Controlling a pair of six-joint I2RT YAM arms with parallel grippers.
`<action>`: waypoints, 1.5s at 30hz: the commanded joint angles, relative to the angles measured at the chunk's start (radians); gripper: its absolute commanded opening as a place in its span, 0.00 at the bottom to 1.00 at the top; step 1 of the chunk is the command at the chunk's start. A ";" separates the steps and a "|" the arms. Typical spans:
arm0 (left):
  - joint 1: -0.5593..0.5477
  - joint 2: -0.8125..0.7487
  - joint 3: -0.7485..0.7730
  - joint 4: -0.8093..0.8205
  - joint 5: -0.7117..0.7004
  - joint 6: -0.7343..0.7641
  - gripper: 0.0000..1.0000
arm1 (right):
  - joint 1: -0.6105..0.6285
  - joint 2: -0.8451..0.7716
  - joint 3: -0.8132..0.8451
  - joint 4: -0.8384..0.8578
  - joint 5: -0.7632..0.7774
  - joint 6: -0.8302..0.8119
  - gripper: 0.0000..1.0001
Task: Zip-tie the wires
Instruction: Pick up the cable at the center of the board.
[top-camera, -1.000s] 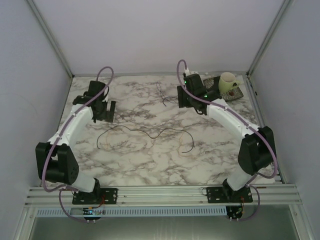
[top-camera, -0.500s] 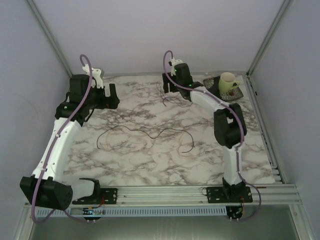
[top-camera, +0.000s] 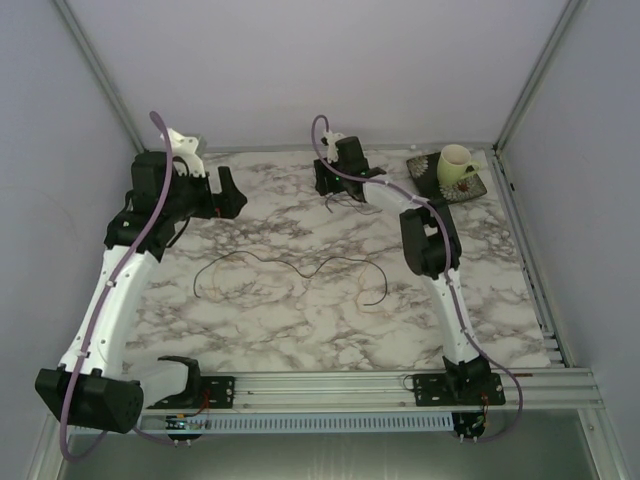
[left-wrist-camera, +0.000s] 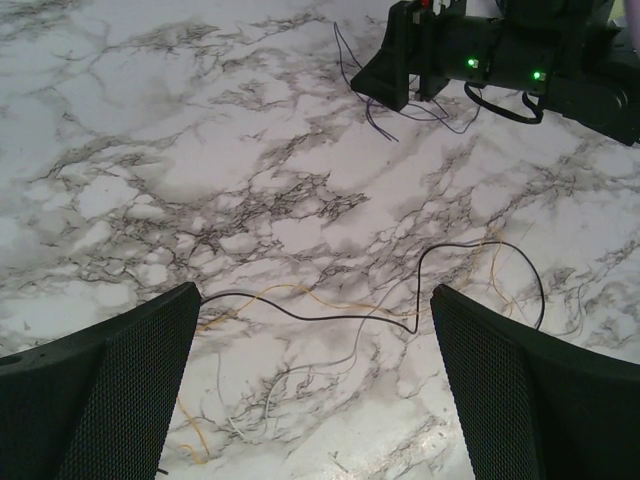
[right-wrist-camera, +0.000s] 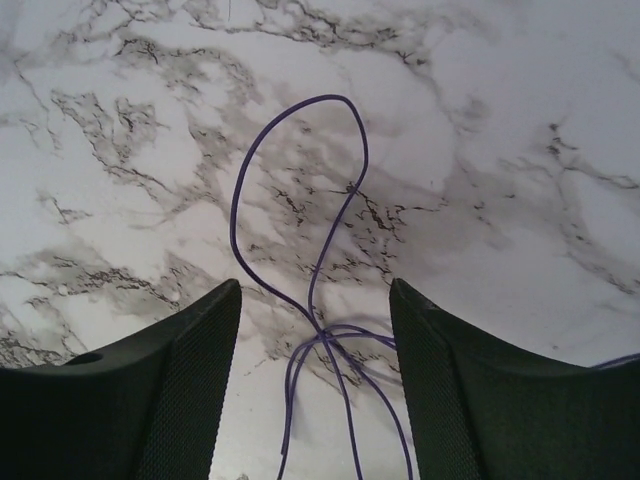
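Top: wires (top-camera: 290, 270) are hair-thin, dark, wavy, with the long axis left-right, well left of mug (top-camera: 455, 165) and nearer the bases.
Left wrist: left gripper (left-wrist-camera: 315, 295) jaws wide apart, empty, wires below.
Right wrist: right gripper (right-wrist-camera: 315, 290) jaws apart, straddling purple loop (right-wrist-camera: 330, 200); loop points away from the fingers.

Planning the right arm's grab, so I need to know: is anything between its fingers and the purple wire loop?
Nothing visible does. The right gripper has its fingers spread, and the purple wire loop lies on the bare marble table between and just ahead of them. The cup sits well off to the side.
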 joint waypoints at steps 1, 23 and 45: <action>0.003 0.000 -0.012 0.033 0.021 -0.009 1.00 | -0.004 0.031 0.081 0.010 -0.042 -0.011 0.51; 0.003 -0.147 -0.255 0.557 0.143 -0.120 1.00 | 0.035 -0.542 -0.071 -0.220 0.030 -0.033 0.00; -0.343 0.286 -0.130 1.025 0.189 -0.292 1.00 | 0.032 -0.860 -0.008 -0.345 0.013 0.051 0.00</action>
